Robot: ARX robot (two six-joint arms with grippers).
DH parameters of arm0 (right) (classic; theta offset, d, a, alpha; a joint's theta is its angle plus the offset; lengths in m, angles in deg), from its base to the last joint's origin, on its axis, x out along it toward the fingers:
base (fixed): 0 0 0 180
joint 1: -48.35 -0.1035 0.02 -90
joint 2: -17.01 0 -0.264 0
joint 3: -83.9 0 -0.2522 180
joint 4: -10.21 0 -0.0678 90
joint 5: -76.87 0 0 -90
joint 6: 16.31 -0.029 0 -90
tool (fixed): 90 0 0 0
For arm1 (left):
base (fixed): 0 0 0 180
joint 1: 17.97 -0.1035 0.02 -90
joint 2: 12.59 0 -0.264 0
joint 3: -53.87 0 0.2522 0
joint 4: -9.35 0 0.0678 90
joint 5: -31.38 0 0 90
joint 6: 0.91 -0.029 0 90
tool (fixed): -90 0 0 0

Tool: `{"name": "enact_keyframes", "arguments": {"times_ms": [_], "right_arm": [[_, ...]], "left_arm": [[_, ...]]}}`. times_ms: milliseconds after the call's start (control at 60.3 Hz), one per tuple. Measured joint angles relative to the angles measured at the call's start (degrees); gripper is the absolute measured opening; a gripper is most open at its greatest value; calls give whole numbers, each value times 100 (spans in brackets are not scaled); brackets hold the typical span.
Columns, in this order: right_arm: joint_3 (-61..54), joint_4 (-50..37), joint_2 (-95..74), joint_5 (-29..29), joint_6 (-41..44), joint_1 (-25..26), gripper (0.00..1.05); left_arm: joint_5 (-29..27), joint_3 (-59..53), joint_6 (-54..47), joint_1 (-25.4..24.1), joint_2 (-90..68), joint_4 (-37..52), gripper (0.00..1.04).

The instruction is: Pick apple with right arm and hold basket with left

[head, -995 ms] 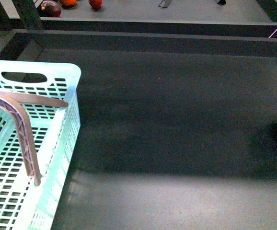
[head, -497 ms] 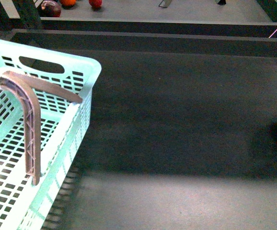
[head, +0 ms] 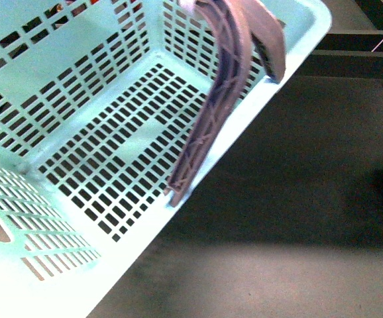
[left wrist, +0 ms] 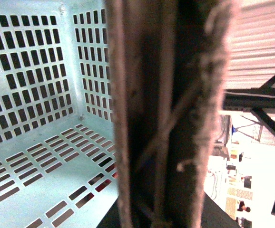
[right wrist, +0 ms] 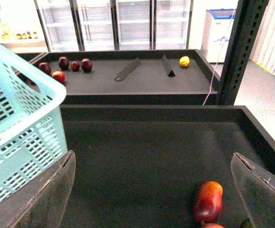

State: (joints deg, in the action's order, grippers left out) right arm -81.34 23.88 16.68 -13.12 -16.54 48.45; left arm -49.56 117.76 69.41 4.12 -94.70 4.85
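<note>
The apple (right wrist: 208, 202), red with an orange blush on its upper side, lies on the dark counter (head: 277, 199) at its far right, well apart from the basket. A second red fruit (right wrist: 212, 225) sits just beside it and may be touching it. In the front view only slivers of red show at the right edge, too little to tell which fruit is which.

The right hand (right wrist: 152, 156) hangs above the counter with its fingers spread wide and nothing between them. The apple sits off their midline, nearer one finger (right wrist: 259, 190) than the other.

The basket (head: 26, 79) is off the counter and steeply tilted, empty, with its slotted floor facing the front camera. Its mauve latticed handle (head: 228, 86) fills the left wrist view at very close range. The left hand shows its dark fingers at the bottom, on either side, but I cannot tell whether it is clamped on the handle.

The step in hand looks like the reach for the apple. To do it well, the right hand should first shift until the apple lies centred between the fingers. It should then come down so that neither finger strikes the neighbouring fruit, since a round apple rolls at a nudge. The fingers should close across its widest girth. Meanwhile the basket wants levelling and steady holding, clear of the right arm's path.
</note>
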Motion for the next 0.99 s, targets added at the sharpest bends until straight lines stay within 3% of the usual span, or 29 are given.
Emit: {"name": "enact_keyframes", "arguments": {"times_ms": [365, 796, 829, 846, 879, 928, 995], "right_arm": [[0, 0, 0, 0, 0, 0, 96], [0, 0, 0, 0, 0, 0, 96], [74, 256, -129, 247, -153, -61, 96], [376, 997, -501, 780, -472, -251, 96], [728, 1790, -1132, 1311, -890, -391, 96], [914, 2264, -1696, 1488, -1235, -431, 96], [898, 2232, -2253, 1506, -1449, -415, 96]], "left_arm": [[46, 463, -466, 896, -291, -96, 6], [81, 470, -531, 975, -319, -96, 6], [85, 472, -531, 975, -319, -96, 6], [83, 472, -533, 975, -319, -96, 6], [81, 472, -533, 973, -319, -96, 6], [70, 472, -533, 973, -319, -96, 6], [50, 474, -557, 975, -319, -96, 6]]}}
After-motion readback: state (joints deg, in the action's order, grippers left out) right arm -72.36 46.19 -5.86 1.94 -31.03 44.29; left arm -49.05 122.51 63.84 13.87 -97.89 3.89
